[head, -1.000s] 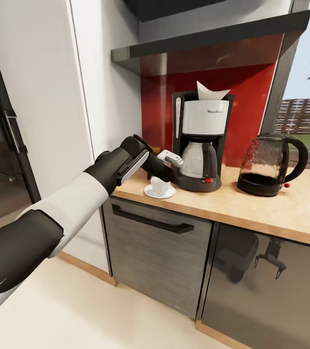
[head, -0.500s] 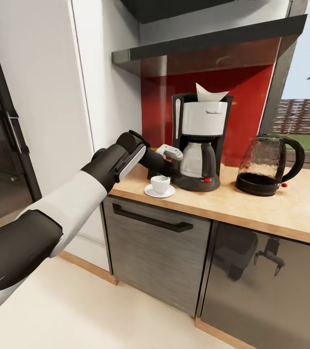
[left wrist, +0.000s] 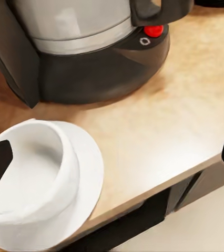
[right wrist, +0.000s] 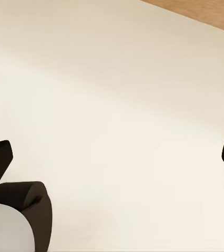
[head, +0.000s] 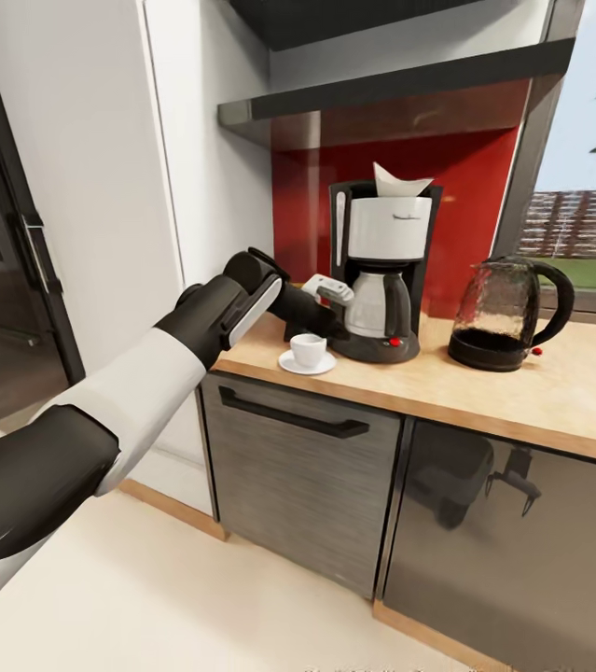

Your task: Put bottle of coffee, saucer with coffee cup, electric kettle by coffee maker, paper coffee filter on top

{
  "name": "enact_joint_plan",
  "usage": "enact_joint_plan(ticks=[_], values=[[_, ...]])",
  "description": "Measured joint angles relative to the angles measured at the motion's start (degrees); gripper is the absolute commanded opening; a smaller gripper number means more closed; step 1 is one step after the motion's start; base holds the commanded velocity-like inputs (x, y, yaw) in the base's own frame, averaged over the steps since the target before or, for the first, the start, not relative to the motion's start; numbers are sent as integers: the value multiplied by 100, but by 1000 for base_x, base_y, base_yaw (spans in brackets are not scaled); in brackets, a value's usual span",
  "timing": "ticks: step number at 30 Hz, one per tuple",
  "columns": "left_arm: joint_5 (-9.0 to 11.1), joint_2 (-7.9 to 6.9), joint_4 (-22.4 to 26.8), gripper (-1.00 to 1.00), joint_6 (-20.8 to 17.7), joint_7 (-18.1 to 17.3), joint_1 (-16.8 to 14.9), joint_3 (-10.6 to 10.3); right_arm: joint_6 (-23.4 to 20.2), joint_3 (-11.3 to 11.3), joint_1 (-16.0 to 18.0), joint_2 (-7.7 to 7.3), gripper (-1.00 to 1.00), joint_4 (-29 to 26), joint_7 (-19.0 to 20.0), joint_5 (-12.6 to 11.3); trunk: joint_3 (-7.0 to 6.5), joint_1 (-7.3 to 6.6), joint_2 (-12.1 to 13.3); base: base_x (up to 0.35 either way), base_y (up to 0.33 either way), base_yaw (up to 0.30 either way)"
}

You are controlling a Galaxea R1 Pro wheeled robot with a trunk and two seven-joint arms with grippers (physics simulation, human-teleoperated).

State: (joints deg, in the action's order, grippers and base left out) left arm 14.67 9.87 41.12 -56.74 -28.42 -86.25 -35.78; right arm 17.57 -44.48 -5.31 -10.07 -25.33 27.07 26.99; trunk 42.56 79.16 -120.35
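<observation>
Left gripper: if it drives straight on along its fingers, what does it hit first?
Probably the bare countertop beside the saucer, in front of the coffee maker base. The open left gripper has the coffee cup off-centre; depth is unclear.

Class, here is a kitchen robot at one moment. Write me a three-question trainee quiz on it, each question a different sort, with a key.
1. True or false: the coffee cup stands on the saucer.
2. What sits on top of the coffee maker?
A. a spoon
B. a paper coffee filter
C. a lid
3. Fill in: on the countertop, the electric kettle stands on the coffee maker's ____-hand side in the head view.

Key: 1 true; 2 B; 3 right. The left tool hangs open over the cup.
</observation>
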Motion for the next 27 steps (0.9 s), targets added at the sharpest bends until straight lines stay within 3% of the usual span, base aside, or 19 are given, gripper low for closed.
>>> enact_joint_plan(ticks=[11,13,16,20,22,27], values=[[5,-1,21,100,0,-14,0,0,0,-11,0,1,100,0,0,0,0,0,0,-78,0,0],[10,-1,24,100,6,-144,0,-4,0,-10,0,1,100,0,0,0,0,-1,0,-14,0,0],[34,-3,26,100,24,-518,0,-3,0,-12,0,1,100,0,1,0,0,-1,0,-8,0,0],[133,-24,55,100,144,-1279,4,-3,0,-13,0,-1,100,0,1,0,0,-1,0,-4,0,0],[186,-40,86,100,421,-1835,12,-2,0,-14,0,0,100,0,1,0,0,-1,0,-2,0,0],[264,-56,96,100,1009,-2527,166,-4,0,-14,0,1,100,0,1,0,1,0,0,0,0,0]])
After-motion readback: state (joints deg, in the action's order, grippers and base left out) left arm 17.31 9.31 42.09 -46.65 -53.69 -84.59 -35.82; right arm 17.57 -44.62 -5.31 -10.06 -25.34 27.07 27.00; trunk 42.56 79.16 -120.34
